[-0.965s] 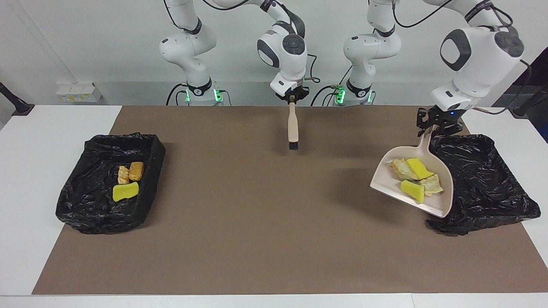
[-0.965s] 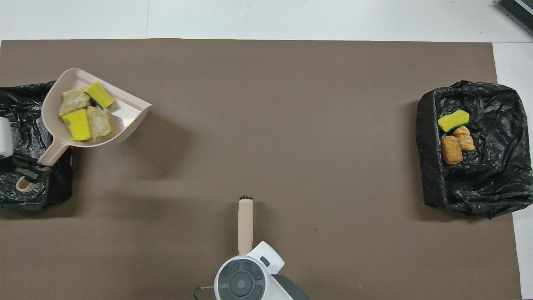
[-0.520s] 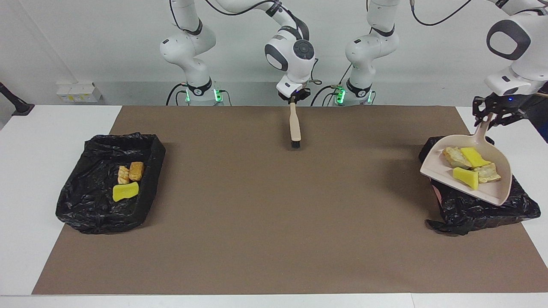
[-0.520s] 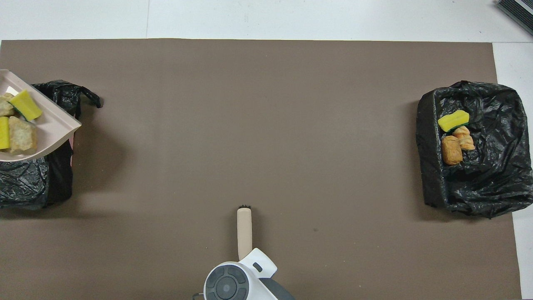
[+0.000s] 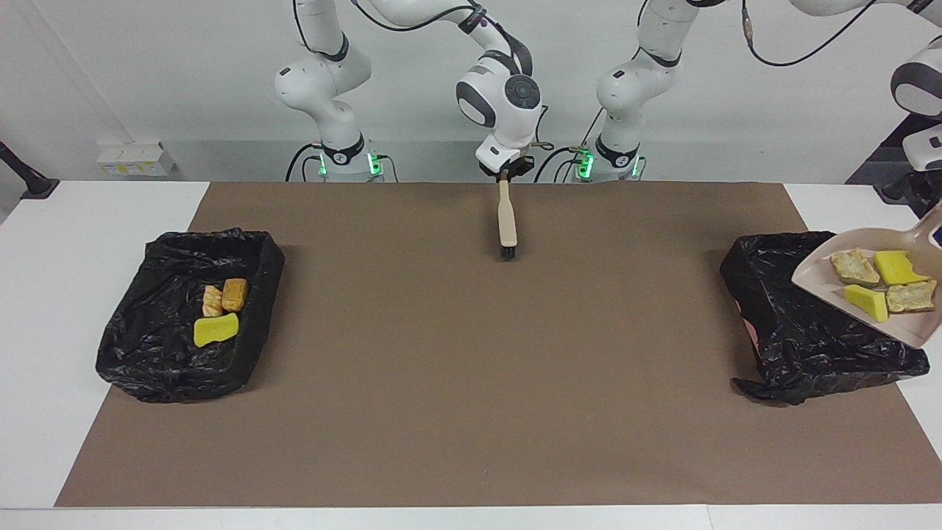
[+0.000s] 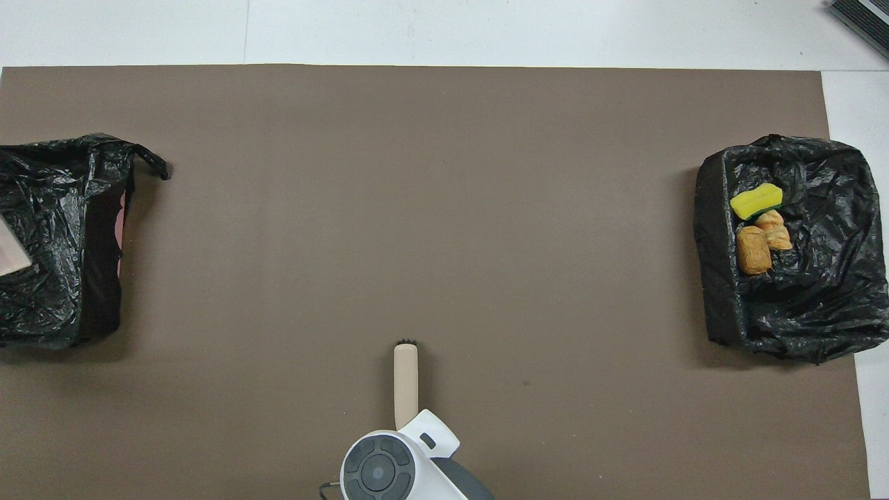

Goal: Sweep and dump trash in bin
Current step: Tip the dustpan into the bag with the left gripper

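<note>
Brown-covered surface (image 5: 471, 412) bearing two black-lined bins. Bin at the left arm's end (image 5: 802, 324): a beige dustpan (image 5: 817, 274) hangs over it carrying four trash scraps (image 5: 879, 285); left tool out of frame, clamped shut. Other bin (image 5: 147, 353): three scraps (image 5: 219, 309) inside. Right tool (image 5: 505, 174) grips a brush (image 5: 506, 219) at a slant.

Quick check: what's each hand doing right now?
Left hand: out of frame, shut; the dustpan with four scraps hangs over the bin.
Right hand: shut on the brush, waiting.
</note>
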Available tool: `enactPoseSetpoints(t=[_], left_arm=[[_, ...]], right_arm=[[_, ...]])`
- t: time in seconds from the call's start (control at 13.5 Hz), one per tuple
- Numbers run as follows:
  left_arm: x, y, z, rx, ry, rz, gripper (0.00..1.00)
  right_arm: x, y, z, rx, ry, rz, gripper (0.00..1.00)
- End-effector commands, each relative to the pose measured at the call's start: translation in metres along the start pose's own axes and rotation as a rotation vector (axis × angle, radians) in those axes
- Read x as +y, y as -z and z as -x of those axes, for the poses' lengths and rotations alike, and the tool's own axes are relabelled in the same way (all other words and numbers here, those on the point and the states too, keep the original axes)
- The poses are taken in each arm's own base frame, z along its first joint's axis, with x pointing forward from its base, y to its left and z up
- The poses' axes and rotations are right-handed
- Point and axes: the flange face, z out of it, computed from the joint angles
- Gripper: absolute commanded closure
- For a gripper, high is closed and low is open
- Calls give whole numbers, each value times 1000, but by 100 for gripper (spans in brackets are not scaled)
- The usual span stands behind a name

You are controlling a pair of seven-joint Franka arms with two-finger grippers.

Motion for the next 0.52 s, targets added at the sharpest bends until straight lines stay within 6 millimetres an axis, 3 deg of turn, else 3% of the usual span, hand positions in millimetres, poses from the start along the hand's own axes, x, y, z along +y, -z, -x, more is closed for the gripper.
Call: enactPoseSetpoints(t=[0.0, 0.07, 0.22, 0.3, 0.45], left_arm=[[-14, 12, -8, -94, -97, -47, 100], [-16, 21, -22, -120, -132, -72, 100], [-17, 27, -30, -154, -157, -87, 100], [-17, 27, -30, -160, -159, -84, 100], [-21, 41, -44, -279, -253, -137, 100]], right_arm=[[-11, -19, -10, -21, -15, -21, 100], [-17, -22, -7, -17, -1, -24, 100], [-23, -12, -9, -42, 7, -3, 100], [-23, -8, -9, -46, 16, 14, 83], [-25, -4, -15, -51, 11, 11, 81]])
